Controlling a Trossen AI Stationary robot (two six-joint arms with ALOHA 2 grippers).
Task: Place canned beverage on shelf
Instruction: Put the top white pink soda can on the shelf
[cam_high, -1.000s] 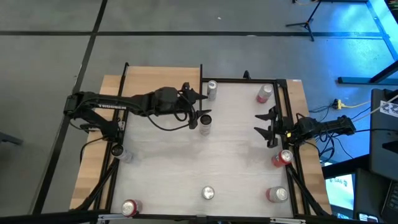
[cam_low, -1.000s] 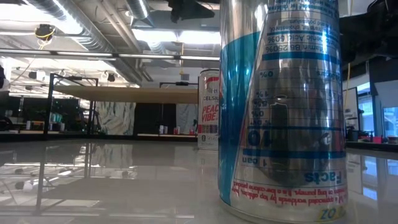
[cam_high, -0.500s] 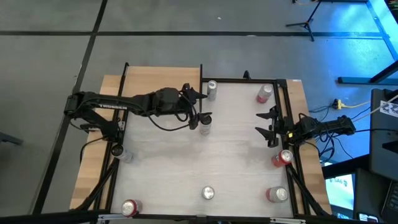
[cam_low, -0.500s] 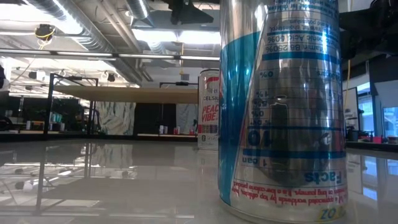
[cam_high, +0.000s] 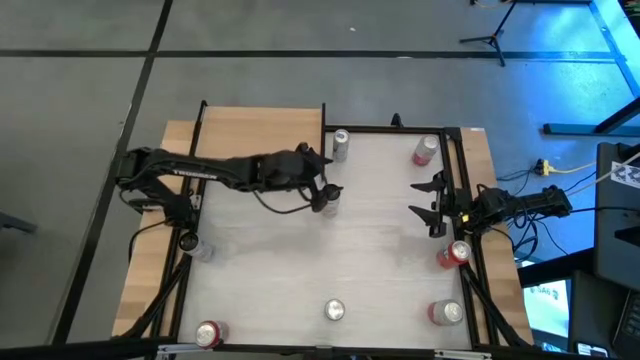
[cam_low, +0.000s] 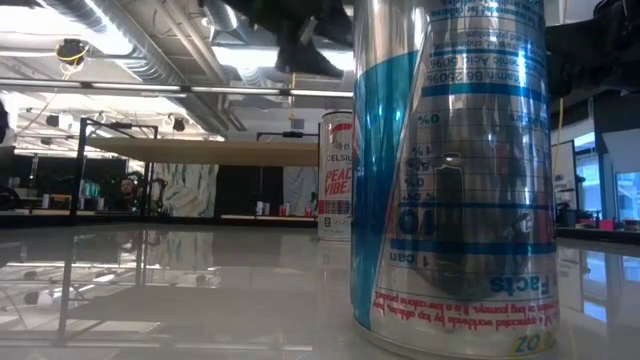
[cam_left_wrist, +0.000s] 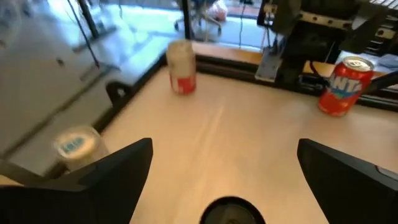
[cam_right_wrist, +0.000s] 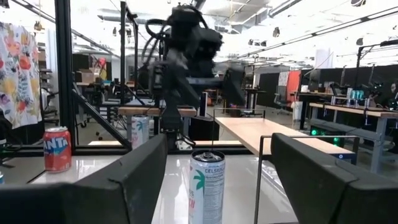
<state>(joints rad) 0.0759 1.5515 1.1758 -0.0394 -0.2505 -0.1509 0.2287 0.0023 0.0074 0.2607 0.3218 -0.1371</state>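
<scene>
A white can (cam_right_wrist: 206, 186) stands low in the centre, between two dark fingers (cam_right_wrist: 134, 180); a red can (cam_right_wrist: 57, 149) is at left.

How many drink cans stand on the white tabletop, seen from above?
7. Two cans near the picture's top edge, one under the left gripper, one beside the right gripper, three along the bottom edge. A grey object by the left arm's base may be another.

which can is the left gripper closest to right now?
The white can mid-table, directly under the open left gripper. The silver can by the shelf corner stands farther back; every other can sits near the table edges.
</scene>
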